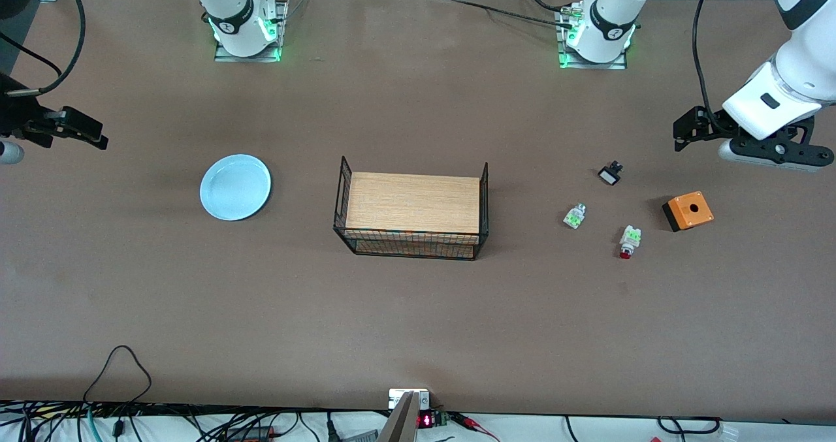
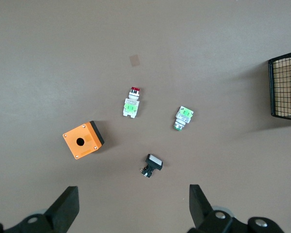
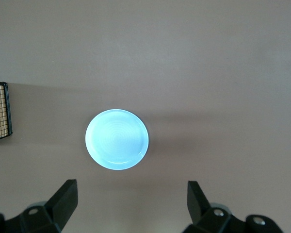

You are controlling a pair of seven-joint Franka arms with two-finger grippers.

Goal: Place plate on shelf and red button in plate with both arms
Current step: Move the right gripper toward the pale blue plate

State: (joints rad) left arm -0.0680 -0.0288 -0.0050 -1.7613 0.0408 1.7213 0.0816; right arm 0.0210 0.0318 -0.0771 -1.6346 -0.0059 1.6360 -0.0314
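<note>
Hovering high with jaws spread wide and empty, the left gripper (image 2: 131, 213) hangs over the bench (image 1: 418, 324) at the left arm's end; the right gripper (image 3: 131, 213) hangs likewise at the right arm's end. The red button (image 1: 628, 241) lies on its side toward the left arm's end, near the orange box (image 1: 688, 211), red cap pointing toward the front edge. That long axis sets the jaws' approach. The plate (image 1: 235, 187) lies flat nearer the right arm, which should take it.

White arms w/ black joint bands, black cables, green-lit bases, black claws.
</note>
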